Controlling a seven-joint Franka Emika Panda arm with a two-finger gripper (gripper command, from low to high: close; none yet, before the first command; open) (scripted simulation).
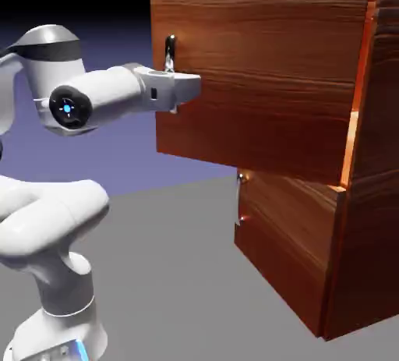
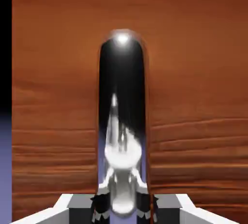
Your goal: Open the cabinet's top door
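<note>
The gripper [image 1: 173,67] has its jaws pinching the slick handle [image 2: 122,121]; the stiff top door [image 1: 257,79] swings heavily from there.

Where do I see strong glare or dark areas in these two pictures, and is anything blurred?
Hand view: the silver handle fills the middle, with a bright glare spot at its top and a dark mirror-like band below; a black strip runs down the left edge. Exterior view: a lit orange gap shows behind the top door, the backdrop above is nearly black, and the gripper looks sharp.
</note>
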